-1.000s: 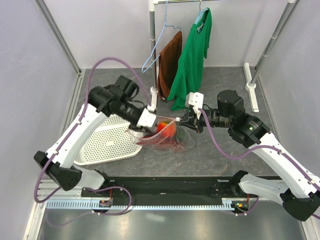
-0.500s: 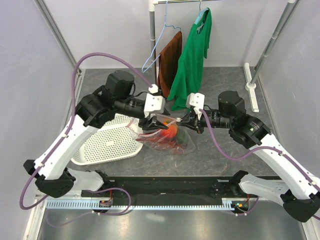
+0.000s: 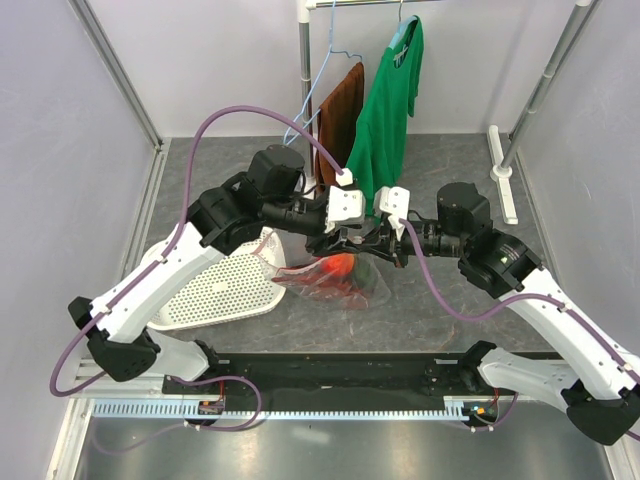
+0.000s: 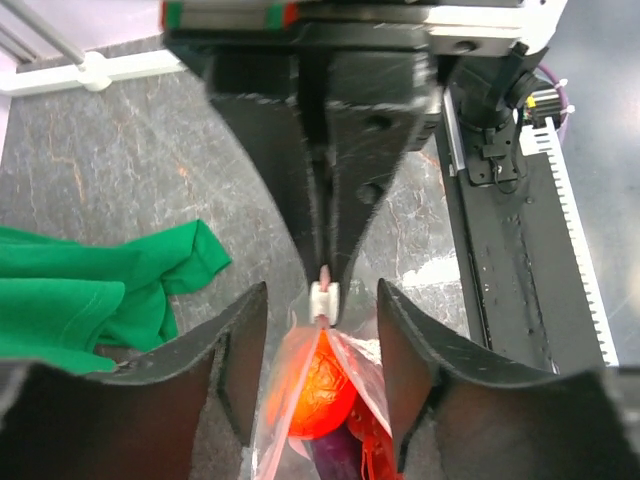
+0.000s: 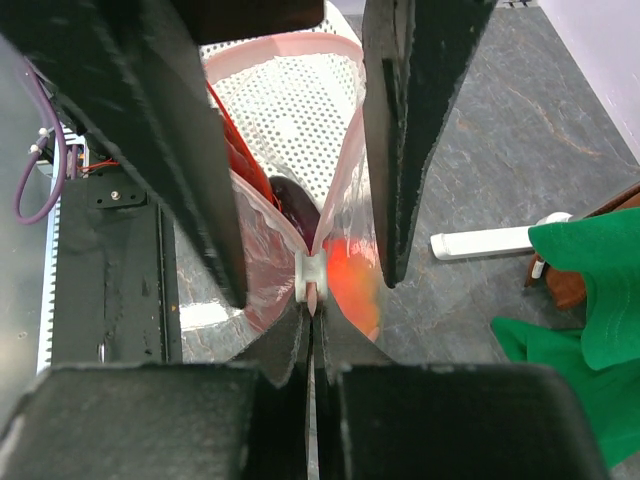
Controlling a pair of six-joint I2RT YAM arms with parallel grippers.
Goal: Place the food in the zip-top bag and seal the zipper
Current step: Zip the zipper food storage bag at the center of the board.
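The zip-top bag [image 3: 345, 288] lies on the table with its mouth held up between my two grippers. Through the clear plastic show the orange-red tomato [image 4: 325, 385], the purple eggplant [image 4: 340, 455] and the red lobster [image 4: 378, 450]. My right gripper [image 5: 313, 318] is shut on the end of the pink zipper [image 5: 290, 42], right behind its white slider [image 5: 312, 272]. My left gripper [image 4: 320, 300] is open and straddles the mouth at the slider [image 4: 322, 300], its fingers [image 4: 245, 360] apart from the plastic on both sides. In the top view the left gripper [image 3: 338, 243] and right gripper [image 3: 372, 246] nearly meet nose to nose.
A white perforated basket [image 3: 215, 285] lies left of the bag. Behind stands a clothes rack with a green shirt [image 3: 385, 110], a brown garment [image 3: 340, 120] and a blue hanger [image 3: 315, 90]. Its white foot [image 3: 503, 165] is at the right; a black rail [image 3: 340, 370] runs along the front.
My left arm has swung right along the bag's mouth, from its left end to the slider by the right gripper, and its jaws have opened wider. The right gripper has stayed put.
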